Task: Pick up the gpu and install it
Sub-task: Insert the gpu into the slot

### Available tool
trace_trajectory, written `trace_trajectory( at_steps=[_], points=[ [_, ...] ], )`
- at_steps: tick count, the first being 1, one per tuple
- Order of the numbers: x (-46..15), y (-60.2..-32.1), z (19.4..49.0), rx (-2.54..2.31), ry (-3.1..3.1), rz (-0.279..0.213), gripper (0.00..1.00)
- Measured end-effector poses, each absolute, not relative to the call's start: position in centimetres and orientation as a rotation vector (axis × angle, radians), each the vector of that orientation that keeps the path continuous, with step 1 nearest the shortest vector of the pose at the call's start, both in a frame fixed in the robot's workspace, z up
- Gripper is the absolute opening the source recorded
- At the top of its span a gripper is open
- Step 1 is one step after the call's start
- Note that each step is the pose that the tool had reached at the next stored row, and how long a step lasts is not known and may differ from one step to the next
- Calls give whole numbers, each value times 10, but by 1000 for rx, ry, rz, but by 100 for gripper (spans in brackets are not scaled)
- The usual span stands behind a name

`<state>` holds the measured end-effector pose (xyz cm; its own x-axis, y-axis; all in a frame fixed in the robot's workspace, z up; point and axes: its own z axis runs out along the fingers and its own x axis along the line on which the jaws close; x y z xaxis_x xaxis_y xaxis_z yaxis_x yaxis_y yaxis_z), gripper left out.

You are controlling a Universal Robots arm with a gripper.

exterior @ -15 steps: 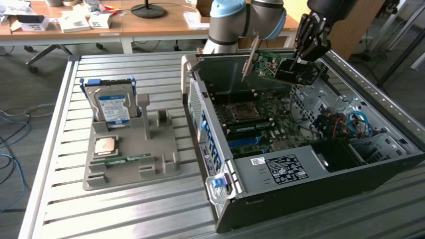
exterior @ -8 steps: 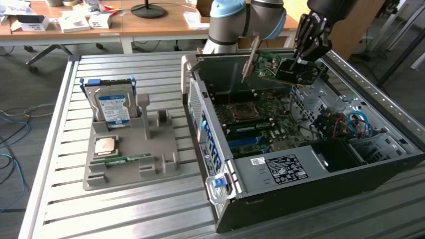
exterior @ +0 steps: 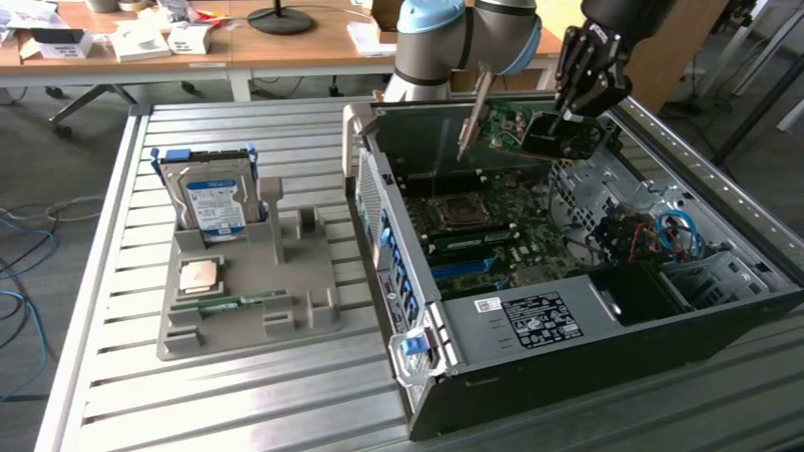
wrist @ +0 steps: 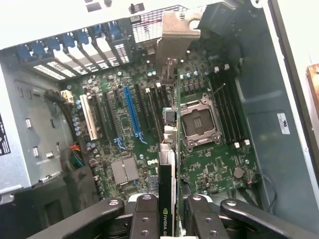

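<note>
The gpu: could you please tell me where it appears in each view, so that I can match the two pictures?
Exterior view: the gpu hangs in the gripper above the open computer case, high up, toward the exterior view's right.
Wrist view: the gpu is seen edge-on, clamped in the gripper, over the motherboard, silver bracket at its far end.
Shared landmark: the CPU socket, next to the card.

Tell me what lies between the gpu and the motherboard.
Nothing but air: in the exterior view the gripper holds the gpu clear above the motherboard.
</note>
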<state>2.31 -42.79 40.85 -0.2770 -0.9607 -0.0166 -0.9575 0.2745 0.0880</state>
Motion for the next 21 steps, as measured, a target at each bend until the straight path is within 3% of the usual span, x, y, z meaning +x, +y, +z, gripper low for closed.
trace_trajectory(
  at_steps=[21],
  points=[
    [23,-428,408,1919,-2431,-123,27]
  ],
)
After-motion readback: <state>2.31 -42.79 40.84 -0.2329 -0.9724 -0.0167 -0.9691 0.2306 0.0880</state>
